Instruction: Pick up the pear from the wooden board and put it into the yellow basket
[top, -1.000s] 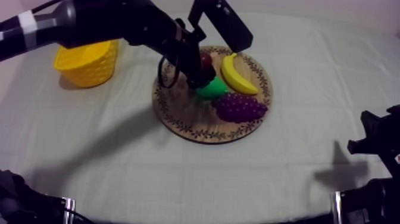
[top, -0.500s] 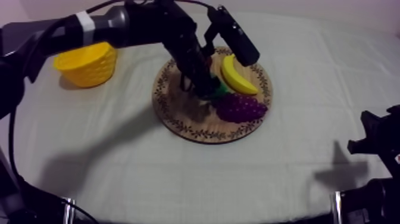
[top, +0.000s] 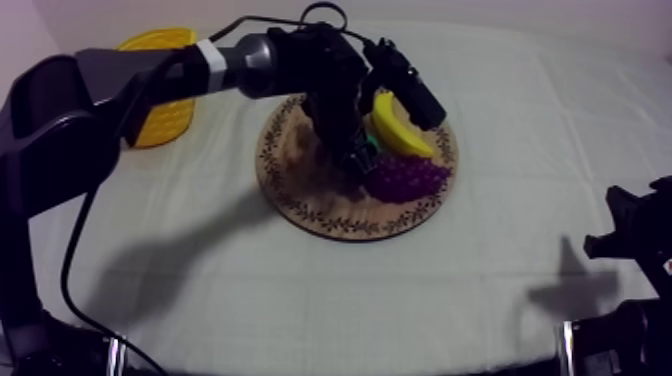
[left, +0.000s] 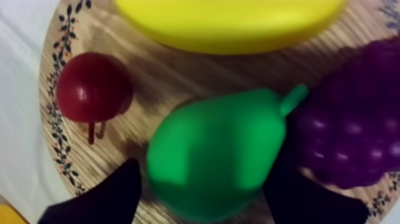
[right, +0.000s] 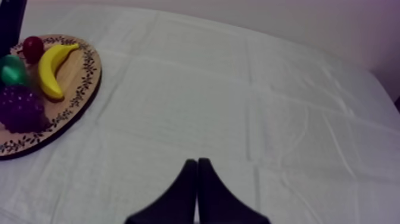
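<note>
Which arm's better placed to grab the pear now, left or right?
Left. The left gripper is open astride the pear on the wooden board, with the yellow basket at that arm's side. The right gripper is shut over cloth, away from the board.

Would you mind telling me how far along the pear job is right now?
Done: the approach; the left hand is down at the wooden board, its open fingers either side of the pear. Under way: the grasp, not yet closed; the pear lies on the board. Left: closing, lifting, carrying it to the yellow basket and releasing. The right hand rests shut over the cloth.
</note>
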